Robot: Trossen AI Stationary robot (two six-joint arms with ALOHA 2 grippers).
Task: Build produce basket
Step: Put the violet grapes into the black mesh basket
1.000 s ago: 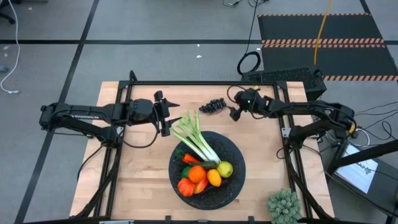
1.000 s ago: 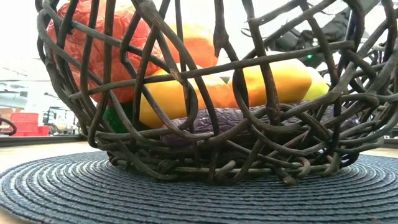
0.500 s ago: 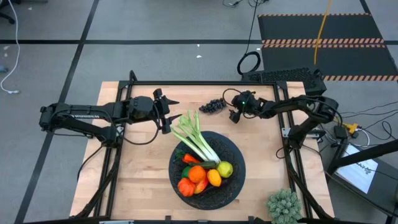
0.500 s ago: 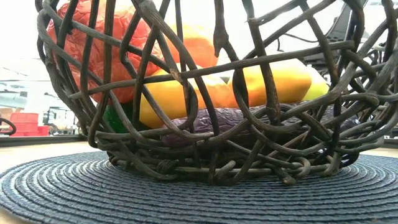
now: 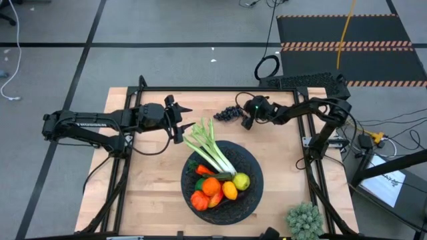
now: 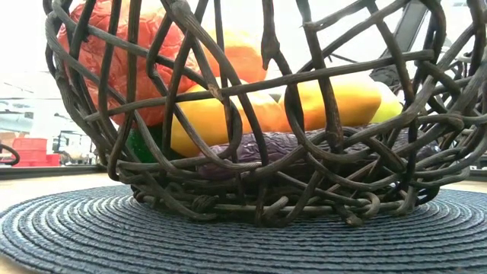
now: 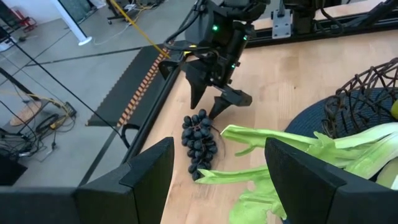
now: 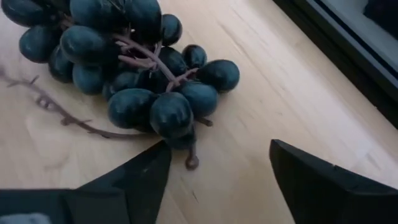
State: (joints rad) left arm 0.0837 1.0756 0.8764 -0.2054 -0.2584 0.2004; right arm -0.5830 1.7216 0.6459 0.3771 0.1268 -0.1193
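The dark bunch of grapes lies on the wood near the table's far edge. My right gripper is open, just to the right of the bunch. In the right wrist view its fingers stand at the bunch's nearest end. The black woven basket holds the leek, oranges, a lemon, a red pepper and a carrot. The leek's leaves stick out over the rim. My left gripper waits open beside those leaves, left of the grapes. My right gripper comes at the grapes slanting down from the table's right. One fingertip stands right at the nearest grape and its stem. I cannot tell whether it touches.
A bushy pale-green spiky clump sits at the table's near right corner. Dark frame rails run along the table's far edge and sides. In the low view the basket's dark twigs fill the picture, standing on a round woven mat.
My right gripper has moved down toward the table top, closing in on the grapes until its fingertips reach the bunch's right end. The grapes, the basket and my left arm have kept still.
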